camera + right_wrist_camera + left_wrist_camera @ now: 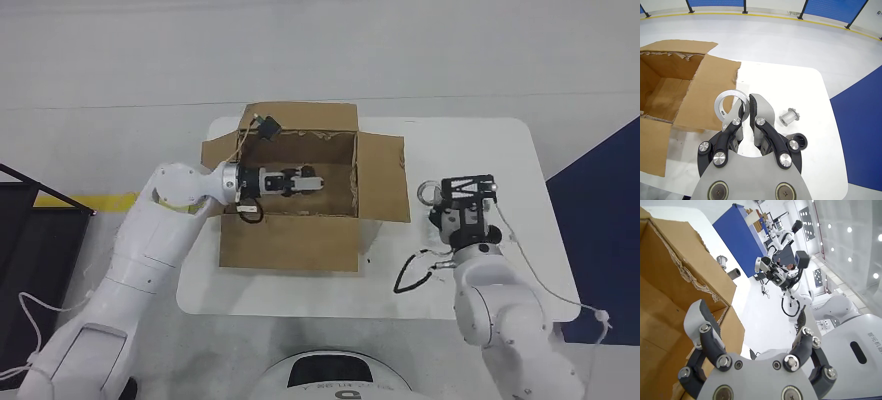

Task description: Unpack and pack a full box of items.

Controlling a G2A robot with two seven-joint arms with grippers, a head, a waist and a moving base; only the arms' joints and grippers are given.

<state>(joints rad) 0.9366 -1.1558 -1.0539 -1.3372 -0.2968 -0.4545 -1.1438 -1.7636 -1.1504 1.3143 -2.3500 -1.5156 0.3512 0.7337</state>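
Metal ring [730, 92] clamped in right gripper [747, 103]; left gripper [752, 306] spread over box [668, 275]

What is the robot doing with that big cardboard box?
The robot is working at an open cardboard box on a white table. Its left gripper is over the box with its fingers open, holding nothing. Its right gripper is beside the box, pinching a metal ring. Two more metal parts, a small spool and a dark sleeve, lie on the table near that gripper.
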